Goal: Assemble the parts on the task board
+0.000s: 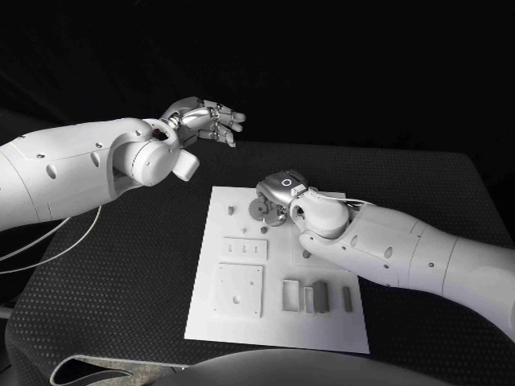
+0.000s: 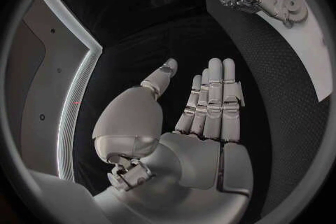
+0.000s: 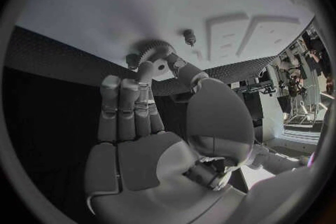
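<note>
The white rectangular task board (image 1: 327, 322) lies in the middle of the black counter (image 1: 118, 265). The right robot hand (image 1: 278, 195) is over the board's far edge, and it pinches a small grey toothed gear wheel (image 3: 155, 54) between thumb and finger; the gear is low over the board, just beside a short grey peg (image 3: 189, 37). The left robot hand (image 1: 203, 120) hangs above the counter, away from the board, with its fingers (image 2: 213, 95) partly curled and holding nothing.
</note>
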Controlling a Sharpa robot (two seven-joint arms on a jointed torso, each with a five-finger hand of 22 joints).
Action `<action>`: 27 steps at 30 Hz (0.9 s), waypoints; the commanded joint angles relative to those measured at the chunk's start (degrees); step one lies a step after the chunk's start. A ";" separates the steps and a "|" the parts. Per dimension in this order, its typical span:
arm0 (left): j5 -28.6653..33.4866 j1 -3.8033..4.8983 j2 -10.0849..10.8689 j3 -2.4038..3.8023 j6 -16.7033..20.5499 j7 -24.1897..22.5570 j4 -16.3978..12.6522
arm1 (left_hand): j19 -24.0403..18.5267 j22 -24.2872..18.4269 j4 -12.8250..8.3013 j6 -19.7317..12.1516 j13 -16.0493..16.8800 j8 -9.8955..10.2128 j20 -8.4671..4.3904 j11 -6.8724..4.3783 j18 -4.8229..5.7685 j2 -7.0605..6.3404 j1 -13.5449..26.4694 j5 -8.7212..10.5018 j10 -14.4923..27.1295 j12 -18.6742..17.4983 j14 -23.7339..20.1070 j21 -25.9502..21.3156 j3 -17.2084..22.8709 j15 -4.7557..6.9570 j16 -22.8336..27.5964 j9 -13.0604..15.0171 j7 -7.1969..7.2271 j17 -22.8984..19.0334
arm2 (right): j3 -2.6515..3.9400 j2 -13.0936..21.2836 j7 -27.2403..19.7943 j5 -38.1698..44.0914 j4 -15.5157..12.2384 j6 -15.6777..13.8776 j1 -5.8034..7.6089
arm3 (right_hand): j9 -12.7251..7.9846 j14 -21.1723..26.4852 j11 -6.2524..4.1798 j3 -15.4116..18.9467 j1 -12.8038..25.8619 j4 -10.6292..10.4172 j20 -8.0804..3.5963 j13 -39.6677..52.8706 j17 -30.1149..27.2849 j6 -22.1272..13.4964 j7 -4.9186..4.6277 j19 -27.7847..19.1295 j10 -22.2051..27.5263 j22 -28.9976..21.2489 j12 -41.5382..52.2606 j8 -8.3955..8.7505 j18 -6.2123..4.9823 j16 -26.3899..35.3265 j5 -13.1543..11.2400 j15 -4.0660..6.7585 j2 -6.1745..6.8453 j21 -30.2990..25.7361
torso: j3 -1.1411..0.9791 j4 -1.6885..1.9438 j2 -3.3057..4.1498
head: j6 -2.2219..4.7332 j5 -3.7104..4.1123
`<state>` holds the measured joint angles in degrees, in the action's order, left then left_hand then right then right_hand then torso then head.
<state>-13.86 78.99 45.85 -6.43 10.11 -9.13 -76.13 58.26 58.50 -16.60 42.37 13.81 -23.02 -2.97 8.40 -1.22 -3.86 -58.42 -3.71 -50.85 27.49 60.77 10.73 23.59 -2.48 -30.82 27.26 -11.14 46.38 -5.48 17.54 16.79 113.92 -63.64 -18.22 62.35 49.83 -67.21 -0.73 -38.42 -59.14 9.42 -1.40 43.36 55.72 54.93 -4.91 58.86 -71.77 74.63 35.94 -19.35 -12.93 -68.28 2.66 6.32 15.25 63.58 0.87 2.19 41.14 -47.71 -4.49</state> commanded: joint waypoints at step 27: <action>-0.17 0.09 0.07 0.04 -0.68 -0.50 -0.15 | 0.00 0.10 -0.01 -0.41 0.11 0.25 -0.34 0.01 -0.79 -0.07 0.26 0.23 0.24 -0.38 -0.51 -0.39 -0.52 0.08 -0.29 -0.10 -0.63 -0.08 | -0.15 0.02 -0.60 -0.48 0.60 -0.36 -0.24 | -1.28 0.43 1.29 -1.17 -0.39 0.54 -0.04 -0.19 -0.36 -6.23 -2.17 -0.12 0.62 0.23 0.26 5.89 -2.07 -0.22 0.10 -0.82 -1.55 -0.44 | -0.01 0.01 0.00 | -0.37 -0.29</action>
<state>-13.88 78.99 45.92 -6.43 10.11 -9.11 -76.14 58.26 58.53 -16.61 42.37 13.85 -23.02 -2.97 8.39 -1.23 -3.85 -58.43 -3.71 -50.86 27.49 60.77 10.73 23.29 -2.47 -30.82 27.22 -11.14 46.37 -5.60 17.39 15.99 113.35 -63.31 -19.04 62.18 48.62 -66.83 0.31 -39.46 -59.67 9.82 -1.39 43.26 55.42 49.00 -7.11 58.84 -71.16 74.78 35.94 -13.81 -13.10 -68.28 2.66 5.93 14.09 63.35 0.88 2.22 41.14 -48.04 -4.80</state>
